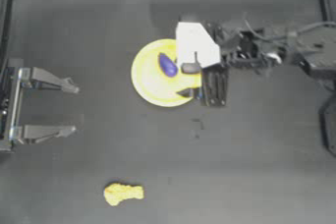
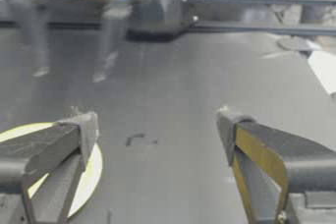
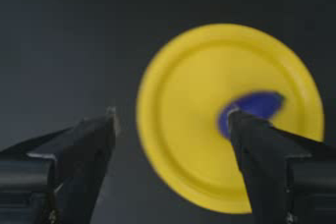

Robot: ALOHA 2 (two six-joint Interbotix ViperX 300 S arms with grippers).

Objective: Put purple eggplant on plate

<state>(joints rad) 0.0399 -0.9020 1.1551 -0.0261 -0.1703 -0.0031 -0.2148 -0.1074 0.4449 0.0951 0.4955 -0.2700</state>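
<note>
The right hand [image 1: 189, 79] is hovering over the near edge of the round, flat, pale-yellow plastic plate [image 1: 148, 88], its two dark jaws standing wide apart and holding nothing. In the right wrist view one jaw is sitting over the bare dark counter [image 1: 216, 169] beside the plate's rim, while the other is reaching in over the plate and covering one end of the small glossy blue-purple oval toy eggplant [image 3: 257, 105].

That eggplant [image 1: 167, 65] is lying on the plate, in its upper middle part, just ahead of the right hand's fingertips and a little to one side of the gap between them. Whether the nearer jaw is touching it cannot be told. A white panel on the right arm is hanging over the plate's rim next to the eggplant in the top view.

The left hand [image 1: 74, 110] is waiting at its own side of the counter, well apart from the plate, with its jaws spread wide and nothing between them. In its wrist view a slice of the plate [image 2: 89, 176] is showing behind one jaw.

A lumpy yellow-orange toy piece [image 1: 122, 193] is lying alone on the counter, far from both hands and from the plate.
</note>
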